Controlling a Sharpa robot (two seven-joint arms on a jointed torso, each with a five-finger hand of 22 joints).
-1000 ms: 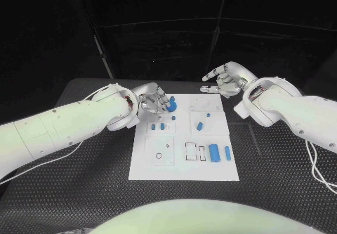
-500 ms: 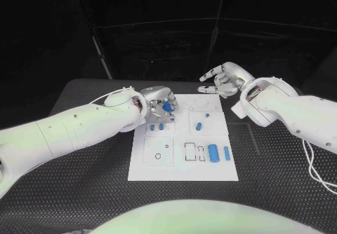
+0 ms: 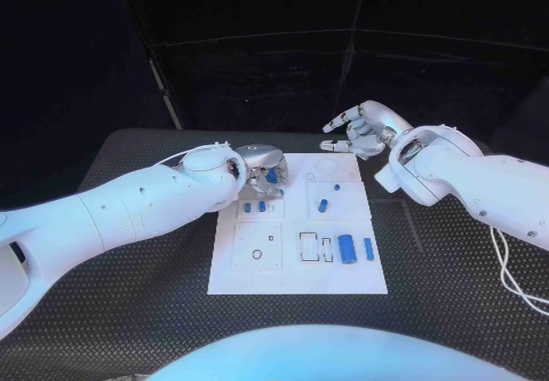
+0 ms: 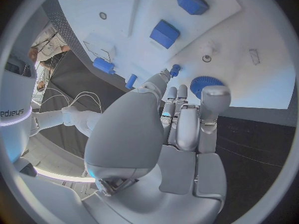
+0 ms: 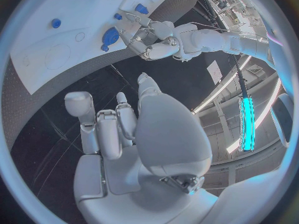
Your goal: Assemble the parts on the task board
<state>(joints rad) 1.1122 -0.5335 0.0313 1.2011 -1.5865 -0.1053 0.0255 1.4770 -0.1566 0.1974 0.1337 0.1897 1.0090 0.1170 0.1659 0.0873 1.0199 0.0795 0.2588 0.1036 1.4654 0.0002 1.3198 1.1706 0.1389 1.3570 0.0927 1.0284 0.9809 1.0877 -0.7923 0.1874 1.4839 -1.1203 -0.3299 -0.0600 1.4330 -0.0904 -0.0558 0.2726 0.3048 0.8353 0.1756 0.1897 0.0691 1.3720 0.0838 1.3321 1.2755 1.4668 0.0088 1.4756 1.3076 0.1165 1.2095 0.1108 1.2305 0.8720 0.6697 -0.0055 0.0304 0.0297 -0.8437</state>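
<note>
resting flat on the task board [image 3: 300, 270], round blue part [image 4: 201, 85], left hand [image 3: 262, 167] fingers curled over it, right hand [image 3: 360, 131] fingers spread

a black table [image 3: 137, 317] with a ribbed, diamond-patterned rubber surface fills the lower part of the head view. behind its far edge hangs a dark backdrop [image 3: 263, 71] crossed by thin pale lines. in the right wrist view, a long glowing cyan-white light strip [image 5: 246, 123] shows in the room.

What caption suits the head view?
Left hand touches a round blue part on the white task board; right hand hovers.
</note>
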